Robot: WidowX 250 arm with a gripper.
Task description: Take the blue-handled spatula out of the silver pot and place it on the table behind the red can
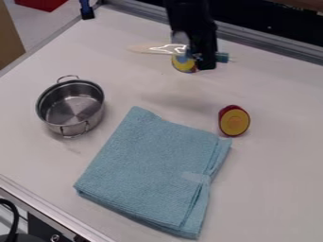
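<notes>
Gripper: we see the black gripper (205, 66) near the top of the view, right of the middle, hanging down over the far part of the table.
Jaws: we cannot tell how far they stand open, but they have hold of the knife-like piece.
Knife-like piece: we find the long, slim piece (149, 48) right at the gripper, its pale, pointed end reaching out to the left and its blue-green end showing on the right; the gripper hides the part between.
Yellow disc: we see a round yellow face with a blue centre (183, 64) just below the pale piece, beside the gripper and partly covered; we cannot tell whether they touch.
Pot: we have a shiny metal pot (71, 105) upright at the left, with a wire handle on its far side and another on its near side; we look down onto its bare bottom.
Cloth: we see a light blue cloth (151, 165), folded into layers and lying flat in the middle and near part of the table, right of and nearer us than the pot.
Red-and-yellow piece: we spot it (234, 121) just beyond the cloth's far right corner, its oval yellow face turned towards us and its red side behind.
Table: we see a white top (277, 175) with metal rails (54, 215) along its edges.
</notes>
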